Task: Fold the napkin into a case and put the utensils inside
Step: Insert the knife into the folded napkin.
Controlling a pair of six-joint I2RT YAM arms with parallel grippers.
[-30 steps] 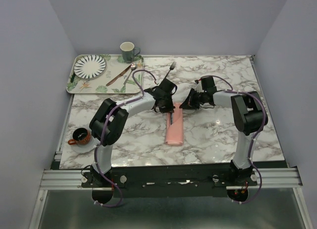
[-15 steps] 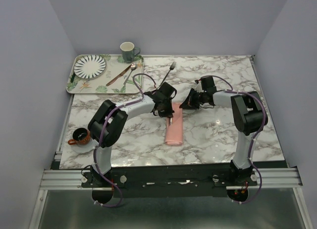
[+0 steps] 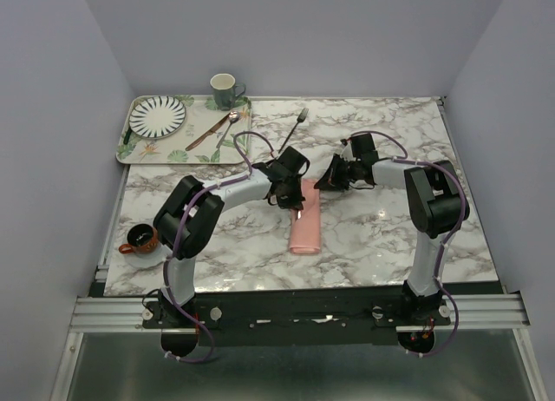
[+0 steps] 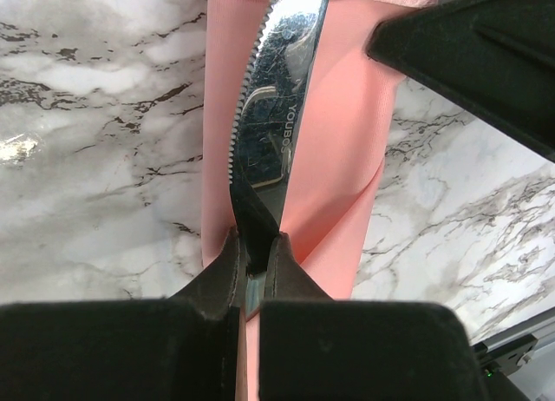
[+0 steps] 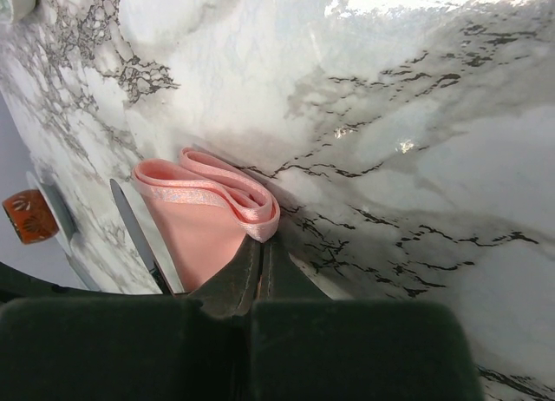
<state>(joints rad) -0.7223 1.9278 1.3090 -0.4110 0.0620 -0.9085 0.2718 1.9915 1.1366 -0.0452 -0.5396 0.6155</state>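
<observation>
The main risk here is the knife (image 4: pixel 276 115) riding along the outside of the case (image 3: pixel 305 227) instead of sliding into it. In the left wrist view the serrated blade lies flat over the pink cloth, and whether its tip has found the mouth of the pocket cannot be told. If the blade is pushed on at this shallow angle, it may skate over the top layer, drag the soft folds with it and undo the narrow pocket. A second hazard is the lifted edge. The folded layers are bunched in one small pinch, so a tug from either arm could pull them free and let the mouth fall shut. The blade could also twist in so slim a hold and swing off line. The two arms work very near each other over the case, so a bump between them is possible as well. The left claw (image 4: pixel 254 249) is closed down tight on the knife near the base of the blade, fingers pressed against both narrow edges. The right claw (image 5: pixel 262 247) is clamped shut on the case's layered end, holding it up off the table (image 3: pixel 381 236). The case lies near the middle of the table, between the arms — the fork (image 3: pixel 301 118) rests well apart at the far side, untouched.
</observation>
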